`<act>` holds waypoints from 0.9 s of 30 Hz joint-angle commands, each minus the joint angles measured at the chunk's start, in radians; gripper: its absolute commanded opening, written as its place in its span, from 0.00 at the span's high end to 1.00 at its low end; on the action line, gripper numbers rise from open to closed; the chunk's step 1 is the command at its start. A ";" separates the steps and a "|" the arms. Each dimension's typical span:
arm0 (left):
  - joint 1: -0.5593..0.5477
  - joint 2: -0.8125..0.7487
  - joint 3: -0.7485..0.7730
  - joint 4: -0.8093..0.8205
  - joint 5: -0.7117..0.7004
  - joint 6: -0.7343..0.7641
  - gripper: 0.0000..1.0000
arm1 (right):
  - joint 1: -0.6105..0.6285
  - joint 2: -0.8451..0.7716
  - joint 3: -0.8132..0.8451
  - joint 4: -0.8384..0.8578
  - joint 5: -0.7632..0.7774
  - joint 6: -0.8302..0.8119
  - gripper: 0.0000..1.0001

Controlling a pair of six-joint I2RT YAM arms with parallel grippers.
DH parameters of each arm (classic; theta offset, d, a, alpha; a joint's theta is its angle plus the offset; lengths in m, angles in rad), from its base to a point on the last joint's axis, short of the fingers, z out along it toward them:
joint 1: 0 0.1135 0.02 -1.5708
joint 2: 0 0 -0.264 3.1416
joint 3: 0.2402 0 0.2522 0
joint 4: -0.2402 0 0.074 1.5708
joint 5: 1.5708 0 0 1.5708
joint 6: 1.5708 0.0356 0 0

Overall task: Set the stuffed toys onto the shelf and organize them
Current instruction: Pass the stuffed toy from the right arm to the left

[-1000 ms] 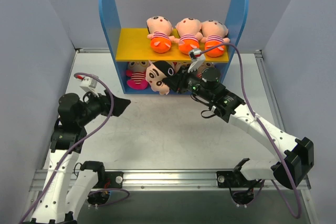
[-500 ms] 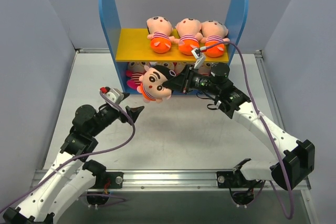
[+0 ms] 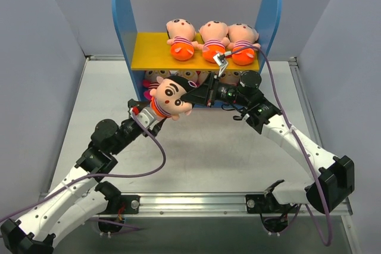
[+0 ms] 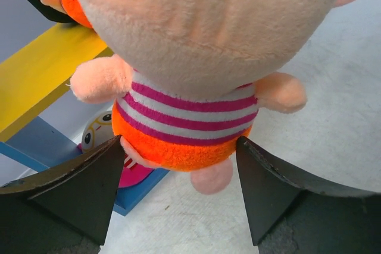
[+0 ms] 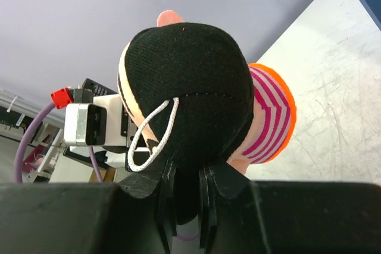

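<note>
The left arm has swung in from the 9 o'clock side of the worktop (image 3: pixel 208 159) and pushed its left gripper (image 4: pixel 178 140) up under the doll (image 3: pixel 169 98), which the right arm has carried a little further out from the shelf (image 3: pixel 122 16).

The right gripper (image 5: pixel 187 182) is pinched tight on the black hair at the back of the doll's head, coming at it from 3 o'clock. The left gripper stands wide open, holding nothing. Its two jaws sit either side of the doll's orange bottom, just beside it and not yet squeezing.

The doll hangs in the air at the shelf's 6 o'clock, just in front of the lower level. Three dolls (image 3: pixel 211 38) already lie up top.

To me it looks like a handover, and the timing is the worry. If the right gripper lets go before the left one closes, the doll drops to the worktop. A grip low on that small soft body could also let the big head flop over, or catch only a foot and slip.
</note>
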 commanded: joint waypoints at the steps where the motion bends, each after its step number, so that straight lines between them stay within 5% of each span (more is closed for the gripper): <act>1: -0.028 0.012 0.036 0.086 -0.052 0.099 0.18 | -0.004 -0.001 0.004 0.097 -0.055 0.034 1.00; 6: -0.033 0.041 0.041 0.138 -0.041 0.077 0.27 | -0.004 0.005 0.006 0.111 -0.058 0.044 1.00; 15: -0.042 0.054 0.056 0.172 -0.010 -0.009 0.87 | -0.005 0.017 0.001 0.079 -0.039 0.024 1.00; 18: -0.042 0.040 0.056 0.145 -0.012 -0.047 0.98 | -0.017 0.008 0.010 0.048 -0.023 -0.002 0.98; 22: -0.043 0.023 0.067 0.085 -0.047 -0.097 0.98 | -0.048 -0.010 0.058 -0.064 0.011 -0.086 0.71; 23: -0.043 0.021 0.076 0.068 -0.058 -0.111 0.98 | -0.062 -0.019 0.069 -0.088 0.029 -0.104 0.55; 27: -0.043 0.015 0.109 -0.022 -0.117 -0.191 0.98 | -0.115 -0.055 0.121 -0.193 0.072 -0.201 0.25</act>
